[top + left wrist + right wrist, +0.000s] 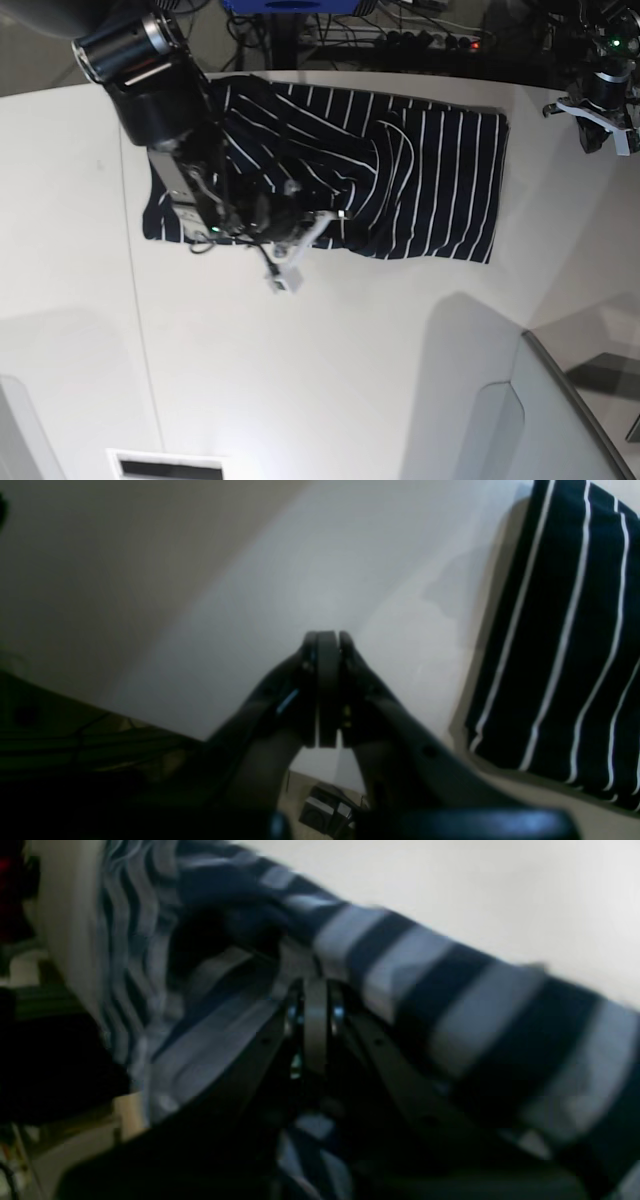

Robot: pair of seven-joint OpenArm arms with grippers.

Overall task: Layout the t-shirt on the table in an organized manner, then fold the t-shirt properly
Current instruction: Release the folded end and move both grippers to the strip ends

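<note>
The t-shirt, dark navy with thin white stripes, lies spread but rumpled across the far middle of the white table. My right gripper reaches down onto the shirt's front edge left of centre. In the right wrist view this gripper is shut, with striped fabric bunched at its tips. My left gripper is at the table's far right corner, apart from the shirt. In the left wrist view it is shut and holds nothing, above bare table, with the shirt's edge off to its right.
A thin seam runs down the tabletop on the left. A grey panel rises at the near right corner. Cables and a power strip lie behind the far edge. A dark slot sits at the near edge.
</note>
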